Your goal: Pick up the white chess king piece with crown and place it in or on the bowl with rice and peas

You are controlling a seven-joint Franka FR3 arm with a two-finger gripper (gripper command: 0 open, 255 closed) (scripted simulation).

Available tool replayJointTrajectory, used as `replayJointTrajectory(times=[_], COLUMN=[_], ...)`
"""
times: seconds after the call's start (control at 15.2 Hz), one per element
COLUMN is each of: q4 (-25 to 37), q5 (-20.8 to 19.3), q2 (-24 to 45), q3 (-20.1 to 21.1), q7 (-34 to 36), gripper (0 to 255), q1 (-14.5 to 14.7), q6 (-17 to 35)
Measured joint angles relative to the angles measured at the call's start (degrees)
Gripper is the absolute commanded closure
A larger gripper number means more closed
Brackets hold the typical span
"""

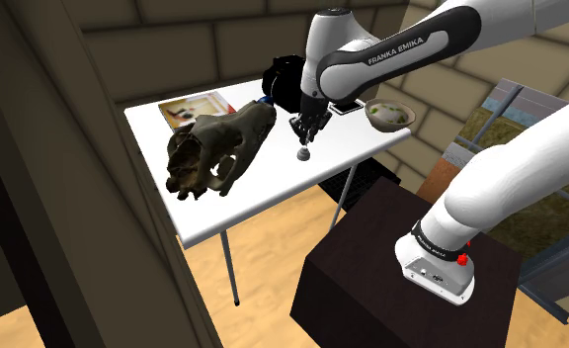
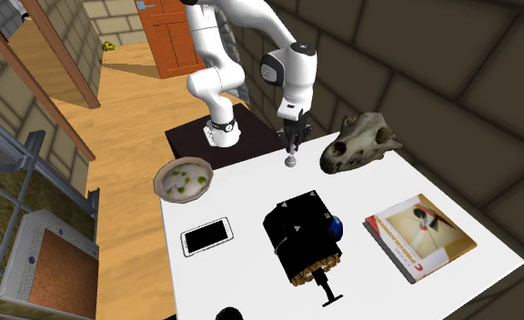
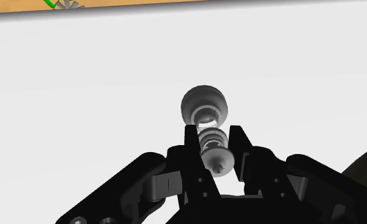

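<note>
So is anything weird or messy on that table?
Nothing is spilled or tipped. The strangest thing is an animal skull lying on the white table, near the gripper, among a phone, a book and the bowl. The chess king in the gripper looks grey.

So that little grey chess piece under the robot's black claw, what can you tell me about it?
The small grey chess king piece looks smooth and turned: a broad rounded base, stacked rings above, a small knob on top. It stands roughly upright, on or just above the white table, near the edge towards the arm's dark stand. The black gripper hangs over it, fingers clasping its ringed upper part.
</note>
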Motion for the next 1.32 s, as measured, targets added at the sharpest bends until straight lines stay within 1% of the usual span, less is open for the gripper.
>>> replayJointTrajectory(times=[0.4, 1.32], q4=[0.13, 7.08], q5=[0.05, 0.65], q2=[-0.20, -4.58], q3=[-0.05, -1.02], q7=[-0.08, -1.02], gripper=[255, 255], q1=[0.01, 0.25], q6=[-0.39, -11.70])
